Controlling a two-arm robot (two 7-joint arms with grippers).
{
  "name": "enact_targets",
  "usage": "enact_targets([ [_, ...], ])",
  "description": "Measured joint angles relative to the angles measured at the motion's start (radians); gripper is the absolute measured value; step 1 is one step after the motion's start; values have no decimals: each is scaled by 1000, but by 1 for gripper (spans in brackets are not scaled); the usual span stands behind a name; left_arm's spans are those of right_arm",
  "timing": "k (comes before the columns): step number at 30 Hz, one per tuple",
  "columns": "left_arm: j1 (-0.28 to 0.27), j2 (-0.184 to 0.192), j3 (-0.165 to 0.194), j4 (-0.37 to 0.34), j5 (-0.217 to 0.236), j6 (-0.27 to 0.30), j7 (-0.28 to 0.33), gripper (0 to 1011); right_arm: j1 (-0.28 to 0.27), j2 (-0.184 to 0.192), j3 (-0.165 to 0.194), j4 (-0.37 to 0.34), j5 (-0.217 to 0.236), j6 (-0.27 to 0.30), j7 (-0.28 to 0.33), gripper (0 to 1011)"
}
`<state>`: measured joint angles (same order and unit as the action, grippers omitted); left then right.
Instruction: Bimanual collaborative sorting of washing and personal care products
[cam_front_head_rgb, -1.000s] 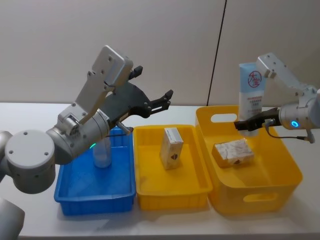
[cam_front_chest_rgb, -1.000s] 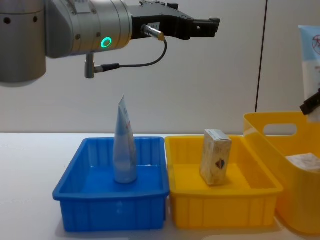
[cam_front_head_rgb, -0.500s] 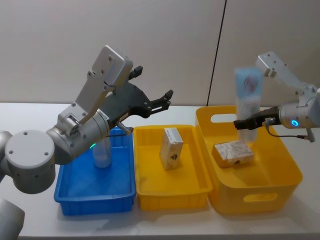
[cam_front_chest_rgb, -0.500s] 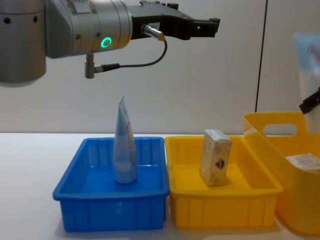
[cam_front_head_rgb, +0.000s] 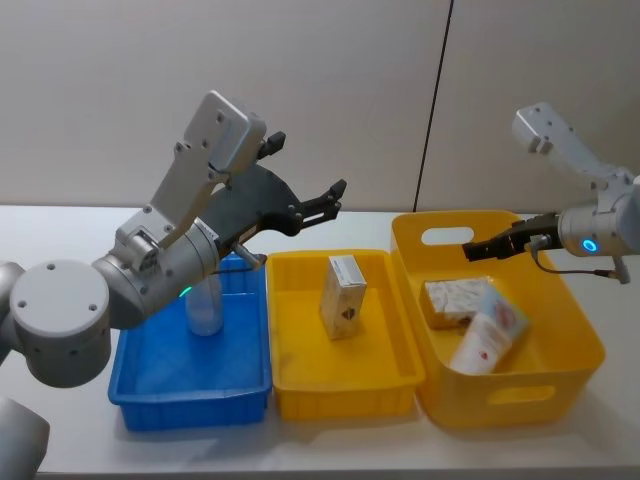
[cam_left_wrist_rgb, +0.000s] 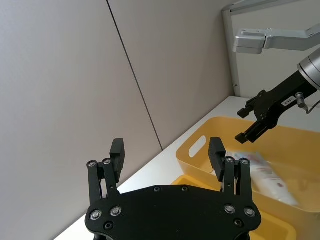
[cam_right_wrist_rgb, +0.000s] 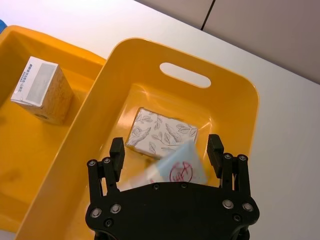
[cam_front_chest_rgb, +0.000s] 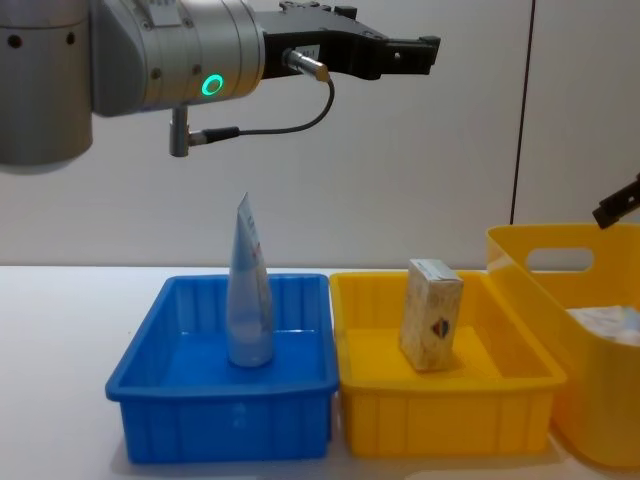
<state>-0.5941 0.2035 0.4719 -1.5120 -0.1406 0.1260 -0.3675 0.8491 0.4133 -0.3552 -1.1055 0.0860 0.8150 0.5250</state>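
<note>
A squeeze tube (cam_front_head_rgb: 488, 340) is seen lying in the handled basket (cam_front_head_rgb: 560, 300) under the spread, empty right gripper (cam_front_head_rgb: 472, 250), the left gripper (cam_front_head_rgb: 335, 195) is held spread above the trays, so a fresh grasp is judged to be called for next

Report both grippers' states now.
Left gripper: open, holding nothing.
Right gripper: open, holding nothing, above the yellow basket.

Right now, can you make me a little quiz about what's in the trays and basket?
1. True or false: the tube in the blue tray stands upright.
2. What sits in the yellow tray: A) a carton, B) a tube, C) nothing?
3. Fill in: the right tool hangs open above the yellow ____.

Key: 1 true. 2 A, the carton. 3 basket.
</note>
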Motion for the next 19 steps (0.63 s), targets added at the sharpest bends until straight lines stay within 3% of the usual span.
enact_targets([
  [19,0,0,0,0,0,0,0,1001,0,0,0,0,0,0,0,1004],
])
